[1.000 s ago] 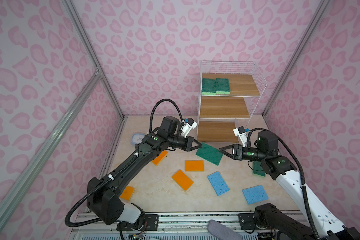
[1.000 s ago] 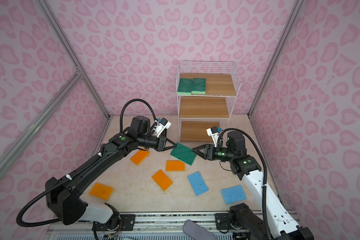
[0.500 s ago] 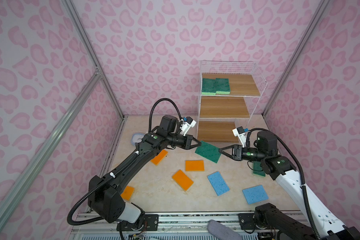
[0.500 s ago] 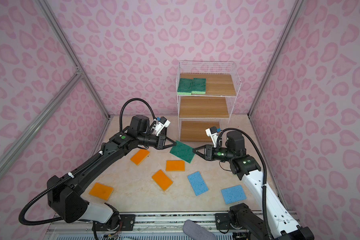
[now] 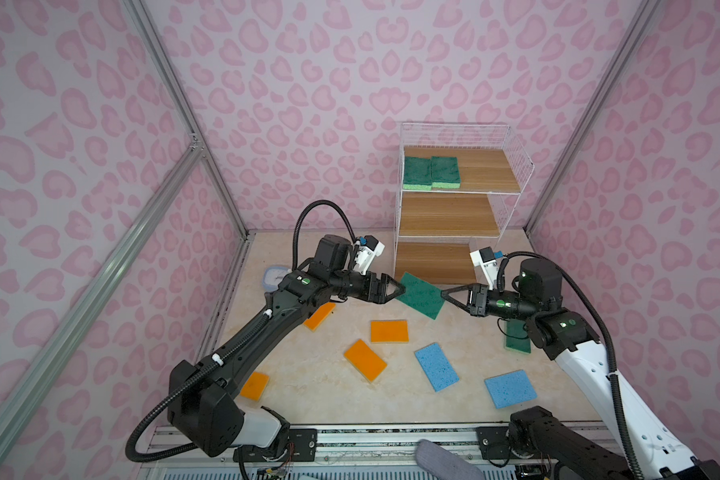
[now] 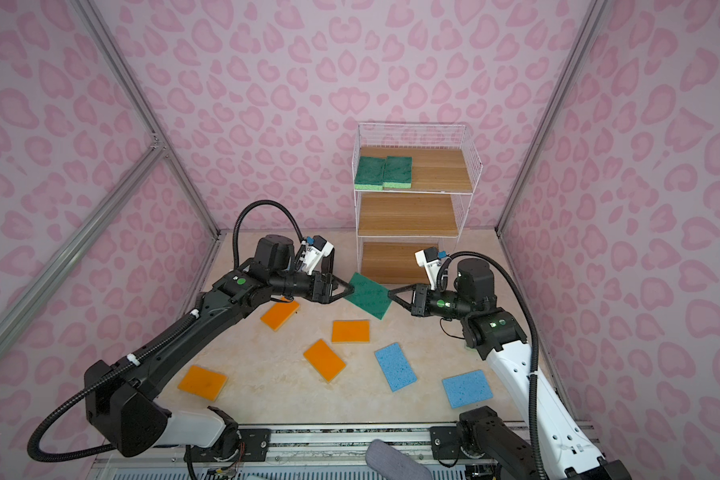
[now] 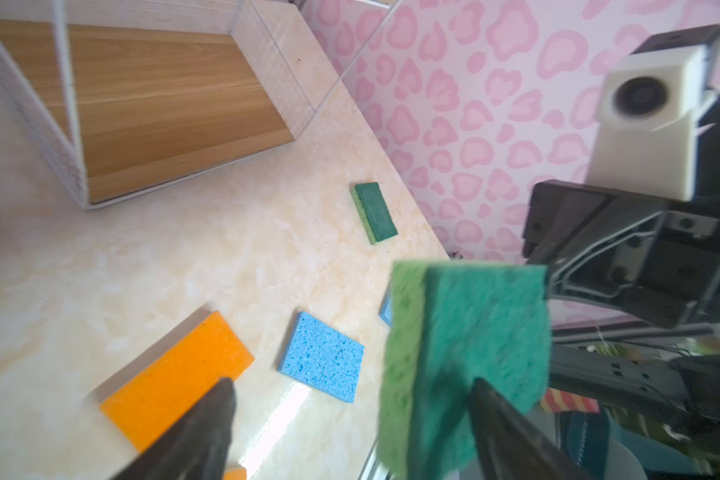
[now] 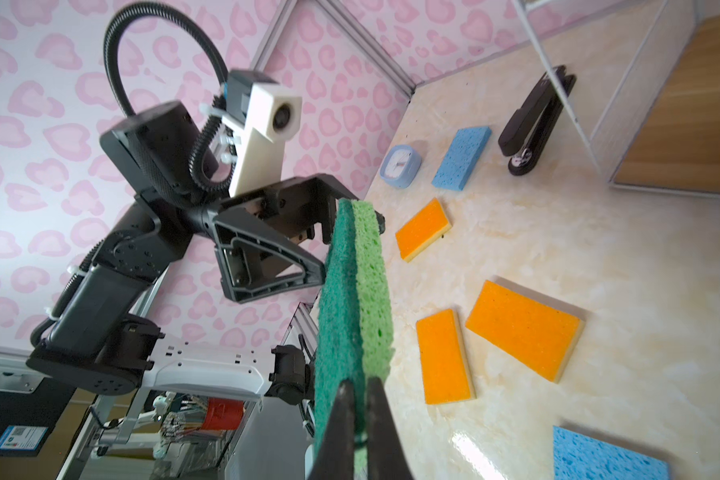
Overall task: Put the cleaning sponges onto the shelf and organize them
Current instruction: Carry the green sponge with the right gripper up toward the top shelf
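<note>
Orange sponges [image 5: 365,360], four in number, are noted flat and spread apart on the tabletop [image 5: 321,403], left to centre. Next, the left tool [image 5: 398,292] is seen with jaws spread wide. In the left wrist view one end of the held green sponge [image 7: 474,328] lies between its fingers [image 7: 200,432], not clamped. This held green sponge is carried tilted, clear of the tabletop, between the two arms and just in front of the lowest board. Its other end is pinched by the right tool [image 5: 444,294], fingers [image 8: 337,428] closed on it. Two blue sponges [image 5: 437,366] lie flat, centre-right. At back right the shelf [image 5: 489,170] is recorded, with two green sponges [image 5: 432,173] side by side, touching, on the left of its top board. Another green sponge [image 5: 516,345] is partly hidden under the right arm.
</note>
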Controlling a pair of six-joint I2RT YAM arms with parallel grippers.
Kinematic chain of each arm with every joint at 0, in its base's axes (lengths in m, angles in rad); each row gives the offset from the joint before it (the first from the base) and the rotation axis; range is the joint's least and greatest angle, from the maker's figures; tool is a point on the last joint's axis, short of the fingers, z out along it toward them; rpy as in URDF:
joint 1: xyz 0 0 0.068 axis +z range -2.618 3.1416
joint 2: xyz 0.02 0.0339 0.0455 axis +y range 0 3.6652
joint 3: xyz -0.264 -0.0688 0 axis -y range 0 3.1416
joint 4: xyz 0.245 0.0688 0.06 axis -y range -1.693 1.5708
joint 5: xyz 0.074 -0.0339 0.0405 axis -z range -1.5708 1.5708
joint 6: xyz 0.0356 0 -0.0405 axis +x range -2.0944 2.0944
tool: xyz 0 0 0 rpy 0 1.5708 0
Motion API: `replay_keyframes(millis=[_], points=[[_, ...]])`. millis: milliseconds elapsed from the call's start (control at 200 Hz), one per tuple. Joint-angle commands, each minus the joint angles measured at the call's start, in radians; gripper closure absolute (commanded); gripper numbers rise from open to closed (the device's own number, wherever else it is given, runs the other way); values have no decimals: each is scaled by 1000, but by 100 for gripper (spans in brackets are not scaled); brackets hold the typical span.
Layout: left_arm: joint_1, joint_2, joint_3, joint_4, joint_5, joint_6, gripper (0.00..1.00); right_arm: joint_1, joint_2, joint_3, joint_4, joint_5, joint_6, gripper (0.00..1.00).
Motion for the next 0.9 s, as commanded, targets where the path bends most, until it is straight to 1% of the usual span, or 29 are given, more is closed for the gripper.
replay_keyframes(millis=[0,75,185,310,420,495,595,610,695,770,895], points=[[2,-100,-57,51,-232,-19,3,-17,-33,60,-66,197,-4,100],[2,-169,-106,66,-309,-33,3,-25,-51,106,-99,291,-2,100],[2,-250,-173,80,-370,-54,3,-35,-49,171,-103,356,33,100],[2,-319,-253,106,-384,-74,3,-39,-31,261,-107,431,65,100],[0,-343,-304,111,-383,-82,3,-53,-7,351,-116,497,79,100],[-3,-353,-337,114,-389,-91,3,-73,18,411,-112,510,92,100],[-8,-371,-382,122,-428,-105,2,-96,67,492,-120,529,93,100],[-9,-374,-387,123,-433,-105,2,-98,77,528,-125,540,91,100],[-12,-391,-410,126,-453,-110,2,-113,119,594,-133,595,85,100],[-18,-397,-421,129,-460,-112,1,-130,148,629,-120,638,95,100],[-27,-401,-434,129,-466,-113,1,-146,211,688,-99,676,110,100]])
